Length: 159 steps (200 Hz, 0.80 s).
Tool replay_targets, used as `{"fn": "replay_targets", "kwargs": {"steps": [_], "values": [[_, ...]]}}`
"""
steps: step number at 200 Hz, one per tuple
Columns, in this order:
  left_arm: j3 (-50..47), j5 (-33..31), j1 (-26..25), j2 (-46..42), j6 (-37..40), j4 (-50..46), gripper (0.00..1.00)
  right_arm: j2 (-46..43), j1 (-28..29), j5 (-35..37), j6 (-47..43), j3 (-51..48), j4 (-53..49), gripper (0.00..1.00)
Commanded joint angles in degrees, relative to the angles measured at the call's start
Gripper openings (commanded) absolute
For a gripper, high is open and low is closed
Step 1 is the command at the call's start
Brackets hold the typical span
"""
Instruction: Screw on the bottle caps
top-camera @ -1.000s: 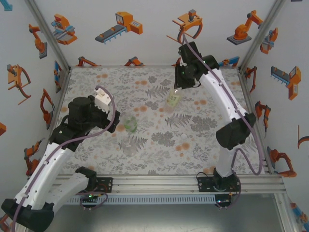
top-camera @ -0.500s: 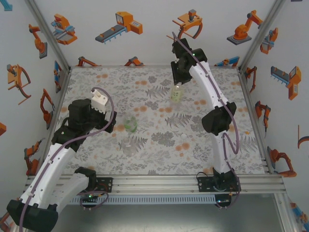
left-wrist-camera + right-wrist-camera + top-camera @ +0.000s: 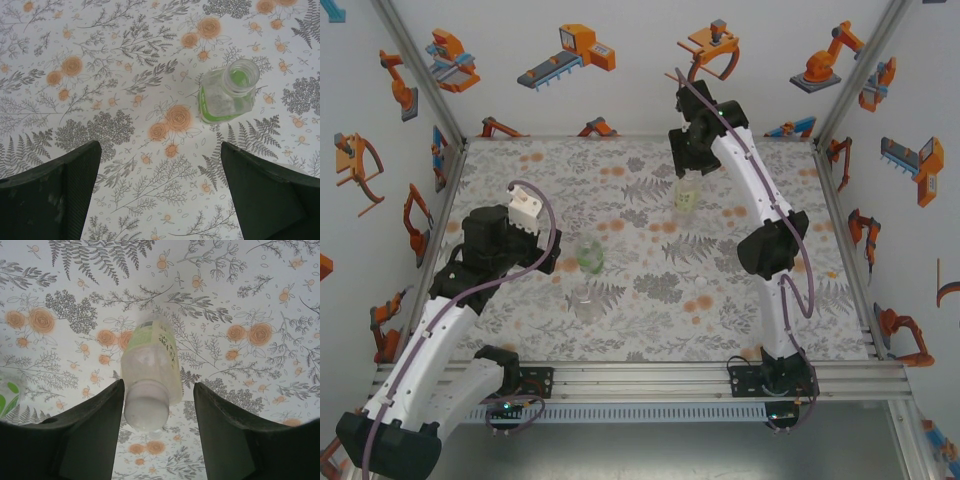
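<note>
Grey-and-orange floral cloth [image 3: 650, 290] covers the whole table in the top view, and all three bottles are standing upright on it. The green-tinted bottle [image 3: 590, 257] is about mid-table, the colourless bottle [image 3: 587, 303] sits just nearer the bases, and the pale yellow bottle [image 3: 685, 197] is further back, well apart from those two. The right arm [image 3: 760, 215] reaches out over the yellow one with its wrist right above it, while the left arm [image 3: 470, 290] hangs just left of the green one. There's also a tiny white dot on the cloth that looks like a loose cap [image 3: 701, 284], off to the right of the green bottle. Over to the left wrist cam: the left gripper [image 3: 160, 150] is spread wide with nothing in it. The green bottle is up beyond the right finger, neck open, no cap on it. On the right wrist cam, the right gripper [image 3: 159, 385] straddles the yellow bottle, which has a white cap [image 3: 146, 412] sitting on its neck. The jaws are partly apart, not clamping. There's cloth showing between the bottle and one finger [image 3: 230, 430], and the other finger is right at the cap's edge; touching or not, can't tell.
</note>
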Motion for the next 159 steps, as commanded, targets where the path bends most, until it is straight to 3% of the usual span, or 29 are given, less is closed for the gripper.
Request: {"fn": "replay_targets", "kwargs": {"steps": [1,39,83,119,159], "values": [[-0.4,1.7,0.3,-0.4,-1.9,2.1,0.96,-5.0,-0.2,2.0,-0.9,1.8,-1.3,0.54],[-0.7,1.0,0.4,-0.8,-2.3,2.6,0.96,-12.4,1.0,2.5,-0.9,-4.1,0.2,0.54],[-1.1,1.0,0.5,-1.6,-3.2,3.1,0.96,-25.4,5.5,1.2,-1.3,-21.7,8.9,0.55],[-1.0,0.9,0.6,-1.7,-3.3,3.0,0.96,-38.3,10.8,-4.9,0.2,-42.2,23.7,0.54],[-1.1,1.3,0.7,-2.5,-3.5,3.3,0.95,-50.5,19.0,-13.8,0.8,-67.4,48.0,0.54]]}}
